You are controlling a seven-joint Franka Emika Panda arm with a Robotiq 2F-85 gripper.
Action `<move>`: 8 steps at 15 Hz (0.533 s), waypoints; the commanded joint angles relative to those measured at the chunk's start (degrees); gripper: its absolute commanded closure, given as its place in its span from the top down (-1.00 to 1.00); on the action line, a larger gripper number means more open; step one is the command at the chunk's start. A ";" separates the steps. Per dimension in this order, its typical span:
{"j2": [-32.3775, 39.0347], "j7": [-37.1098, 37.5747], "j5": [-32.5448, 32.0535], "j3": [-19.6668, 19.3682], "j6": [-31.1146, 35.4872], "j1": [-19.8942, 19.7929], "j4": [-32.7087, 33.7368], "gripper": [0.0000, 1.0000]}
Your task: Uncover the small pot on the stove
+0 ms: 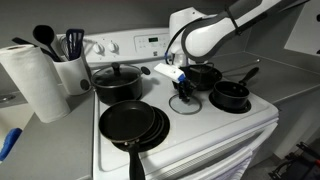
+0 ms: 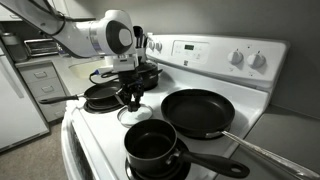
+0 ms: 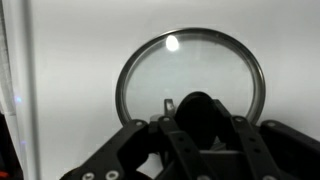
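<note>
The small pot (image 1: 230, 96) is a black saucepan with a long handle, standing open on the front burner of the white stove (image 1: 200, 125). It is also in the near foreground of an exterior view (image 2: 152, 145). A round glass lid (image 3: 190, 75) with a metal rim lies flat on the stove top between the burners, beside the pot (image 2: 133, 114). My gripper (image 3: 195, 122) is straight above the lid, shut around its black knob, as seen in both exterior views (image 1: 184, 95) (image 2: 132, 97).
A larger lidded black pot (image 1: 118, 80) stands on a back burner. A frying pan sits at the front, and another pan (image 2: 200, 110) is by the back panel (image 2: 215, 55). A paper towel roll (image 1: 30, 80) and a utensil holder (image 1: 72, 68) stand on the counter.
</note>
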 commanded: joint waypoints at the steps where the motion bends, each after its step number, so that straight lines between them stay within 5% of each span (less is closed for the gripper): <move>1: 0.38 0.69 1.32 -1.37 -0.43 0.67 0.36 -0.72; 4: -1.39 1.92 2.12 -1.86 -0.03 0.28 -1.50 -0.69; 5: -2.26 2.65 2.41 -2.05 0.29 0.20 -2.59 0.28; 8: -4.59 2.61 3.67 -1.96 0.39 -0.22 -5.19 0.55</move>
